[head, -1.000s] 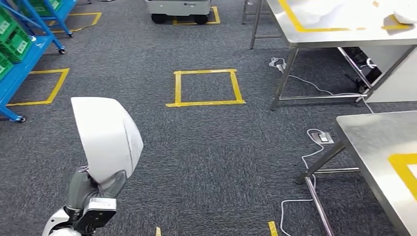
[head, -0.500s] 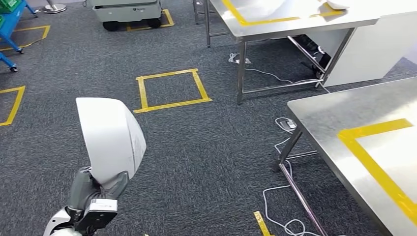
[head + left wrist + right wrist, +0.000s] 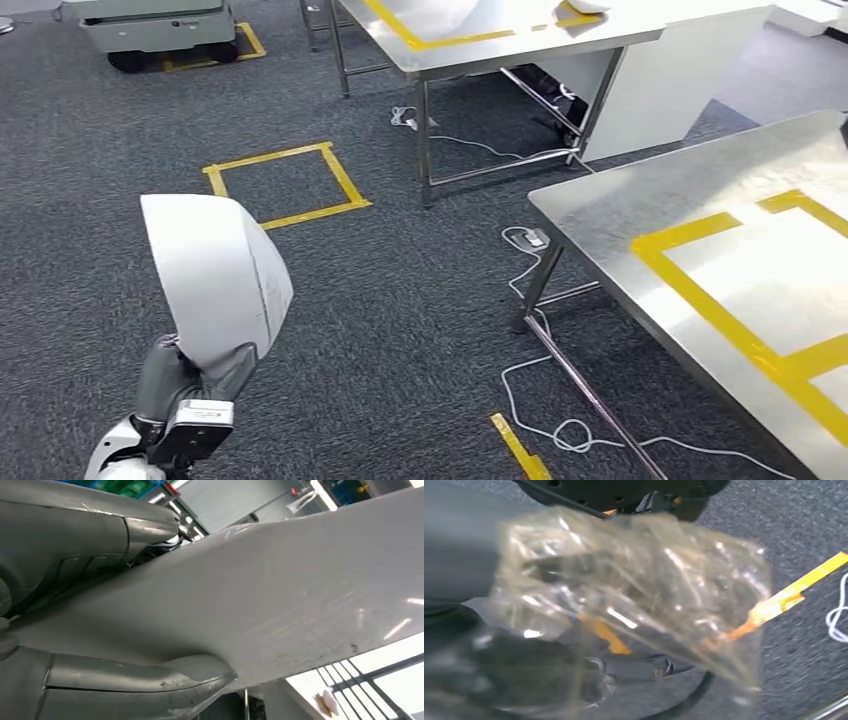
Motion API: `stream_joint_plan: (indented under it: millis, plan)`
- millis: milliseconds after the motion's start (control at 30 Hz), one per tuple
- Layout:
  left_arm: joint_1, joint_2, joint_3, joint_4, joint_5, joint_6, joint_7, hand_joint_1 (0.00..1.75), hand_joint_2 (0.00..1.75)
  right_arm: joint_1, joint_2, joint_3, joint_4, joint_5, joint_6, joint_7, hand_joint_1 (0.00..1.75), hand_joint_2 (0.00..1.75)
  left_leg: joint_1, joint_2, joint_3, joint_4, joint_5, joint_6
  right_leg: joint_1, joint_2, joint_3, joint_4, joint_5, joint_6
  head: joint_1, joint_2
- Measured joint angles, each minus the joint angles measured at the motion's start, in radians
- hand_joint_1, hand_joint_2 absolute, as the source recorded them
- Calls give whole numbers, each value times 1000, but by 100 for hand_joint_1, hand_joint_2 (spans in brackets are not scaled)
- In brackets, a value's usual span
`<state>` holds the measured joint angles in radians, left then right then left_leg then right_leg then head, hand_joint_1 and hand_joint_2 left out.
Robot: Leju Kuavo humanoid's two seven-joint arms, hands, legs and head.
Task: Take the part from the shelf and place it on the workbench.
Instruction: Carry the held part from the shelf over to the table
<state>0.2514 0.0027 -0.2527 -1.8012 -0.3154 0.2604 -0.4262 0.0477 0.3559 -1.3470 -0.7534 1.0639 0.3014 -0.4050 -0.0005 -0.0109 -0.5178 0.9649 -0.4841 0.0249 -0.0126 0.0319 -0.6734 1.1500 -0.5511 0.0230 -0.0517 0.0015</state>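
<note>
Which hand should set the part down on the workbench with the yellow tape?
Left. The left hand already grips the white part. The right hand looks wrapped in a clear plastic bag. The workbench is ahead, to the right.

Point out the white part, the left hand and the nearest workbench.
white part (image 3: pixel 215 280), head view, middle of its curved face.
left hand (image 3: pixel 185 385), head view, grey fingers under the part.
nearest workbench (image 3: pixel 620 195), head view, bare steel top.
</note>
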Motion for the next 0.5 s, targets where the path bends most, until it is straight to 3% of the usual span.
stream_joint_plan:
  millis: [67,100,133,200,267,300,367,433,500]
  plan:
    - [2,-1,3,2,-3,-3,0,175,175,-4,0,0,-1,5,0,0,0,0,-2,34,-4,1,0,2,0,-22,-49,118,-56,6,2,0]
    - [2,-1,3,4,-5,-5,0,175,175,-5,0,0,-1,8,0,-1,0,0,-3,50,-6,1,0,2,0,-26,-52,139,-60,9,2,0]
    - [1,-2,4,5,-9,-8,-1,175,175,-5,0,-1,-1,12,0,-2,0,0,-3,64,-7,2,-1,1,-1,-30,-34,120,-46,11,2,0]
    - [-1,-4,4,7,-16,-13,-2,175,175,-6,-1,-4,-2,22,0,-5,0,0,-3,88,-6,6,-4,-5,-1,-60,52,-10,3,15,2,0]
    - [-4,-5,6,8,-21,-16,-5,175,175,-11,-1,-7,-3,30,1,-8,0,0,-7,106,-8,19,-10,-16,0,-89,120,-120,29,9,1,0]
    - [-6,-5,6,8,-24,-18,-6,175,175,-13,-1,-8,-3,33,1,-9,0,0,-10,114,-9,24,-12,-21,2,-94,130,-138,29,3,0,0]
    - [-11,-6,6,9,-36,-20,-8,175,175,-13,-1,-13,-3,42,2,-11,0,0,-11,127,-8,28,-14,-27,3,-75,127,-139,32,-10,-4,0]
    - [-19,-5,6,9,-49,-23,-9,175,175,-13,-1,-20,-4,50,3,-13,0,0,-5,99,-14,53,-39,-36,1,-56,126,-140,36,-20,-5,0]
    - [-26,-4,6,12,-56,-25,-10,175,175,-18,-1,-23,-5,56,4,-14,0,0,2,46,-55,155,-102,-46,-1,-35,125,-141,40,-27,-8,0]
